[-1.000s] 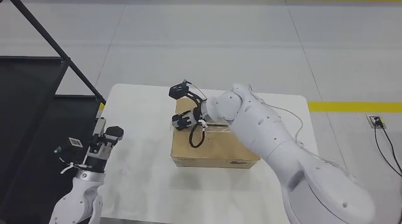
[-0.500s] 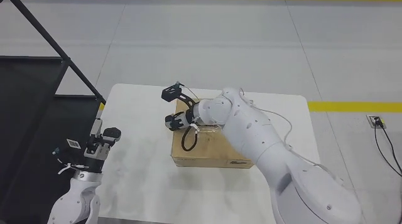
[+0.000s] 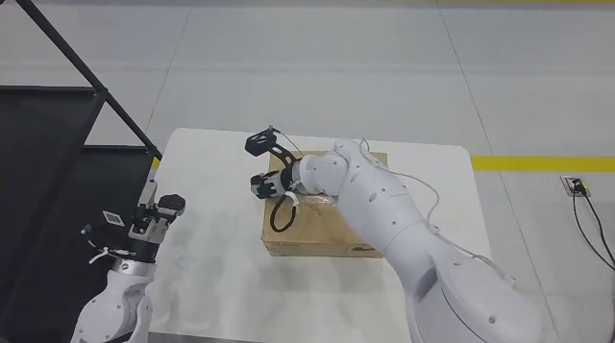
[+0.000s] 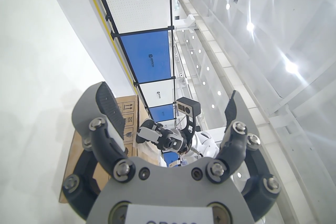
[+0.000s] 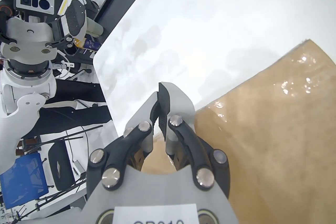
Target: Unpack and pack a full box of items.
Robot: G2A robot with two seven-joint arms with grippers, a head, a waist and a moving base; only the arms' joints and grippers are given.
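Black-padded left gripper point(image 4: 169, 104) hangs well left of the cardboard box point(image 3: 327, 232), its jaws released and spread wide. The box sits closed on the white table point(image 3: 211, 276). Over the box's left edge, the right gripper point(image 5: 160, 99) is clenched tight.

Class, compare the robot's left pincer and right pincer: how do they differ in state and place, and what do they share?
The left pincer is open; the right pincer is shut. The left pincer is at the table edge, apart from the box; the right pincer is over the box's edge. Both hold nothing visible.
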